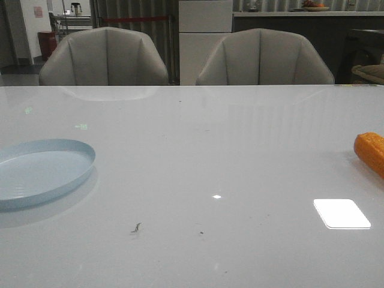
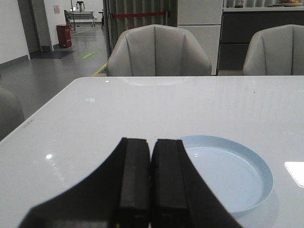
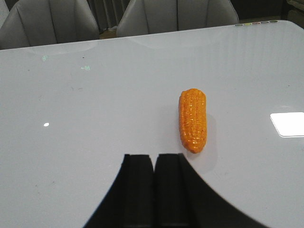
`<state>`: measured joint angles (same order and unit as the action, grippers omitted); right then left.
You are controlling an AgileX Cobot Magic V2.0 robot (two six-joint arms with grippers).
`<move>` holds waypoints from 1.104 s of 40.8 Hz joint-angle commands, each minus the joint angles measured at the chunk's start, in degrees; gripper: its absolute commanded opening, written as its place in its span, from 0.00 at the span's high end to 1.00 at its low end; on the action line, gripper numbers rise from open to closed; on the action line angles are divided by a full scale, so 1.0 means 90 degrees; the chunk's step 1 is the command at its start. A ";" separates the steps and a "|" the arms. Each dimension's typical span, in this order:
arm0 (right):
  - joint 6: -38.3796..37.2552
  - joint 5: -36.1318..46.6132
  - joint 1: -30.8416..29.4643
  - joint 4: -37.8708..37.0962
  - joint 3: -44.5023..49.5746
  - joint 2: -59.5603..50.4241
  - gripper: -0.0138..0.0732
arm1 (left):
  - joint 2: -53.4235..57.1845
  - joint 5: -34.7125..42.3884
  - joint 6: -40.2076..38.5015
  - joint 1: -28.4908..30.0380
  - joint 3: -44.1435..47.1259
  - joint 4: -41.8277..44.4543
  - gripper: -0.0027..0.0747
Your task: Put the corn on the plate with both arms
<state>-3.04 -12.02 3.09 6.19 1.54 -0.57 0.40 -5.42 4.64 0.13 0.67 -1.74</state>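
Note:
The orange corn [image 1: 371, 152] lies on the white table at the far right edge of the front view, partly cut off. In the right wrist view the corn [image 3: 193, 120] lies just ahead of my right gripper [image 3: 154, 156], slightly to one side, not touching it. The right gripper is shut and empty. The pale blue plate [image 1: 42, 171] sits empty at the left of the table. In the left wrist view the plate [image 2: 232, 173] lies just beyond my left gripper [image 2: 151, 141], which is shut and empty. Neither gripper shows in the front view.
Two grey chairs [image 1: 105, 57] [image 1: 264, 58] stand behind the table's far edge. A bright light reflection [image 1: 341, 213] lies on the table at the front right. A small dark speck [image 1: 137, 227] lies near the front middle.

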 commanded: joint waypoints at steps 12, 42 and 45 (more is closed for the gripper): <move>0.0022 0.0495 0.0008 -0.0052 -0.0129 -0.0156 0.78 | 0.0124 0.0602 -0.0061 0.0004 0.0224 -0.0055 0.84; 0.0022 0.1767 0.0008 -0.0046 -0.0129 -0.0156 0.78 | 0.0124 0.2403 -0.0061 0.0004 0.0031 -0.0055 0.84; 0.0022 0.2172 0.0008 -0.0046 -0.0129 -0.0156 0.78 | 0.0124 0.2403 -0.0061 0.0004 -0.0121 -0.0055 0.84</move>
<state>-3.04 -1.99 3.09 6.19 1.54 -0.57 0.40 10.89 4.64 0.13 0.67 -1.74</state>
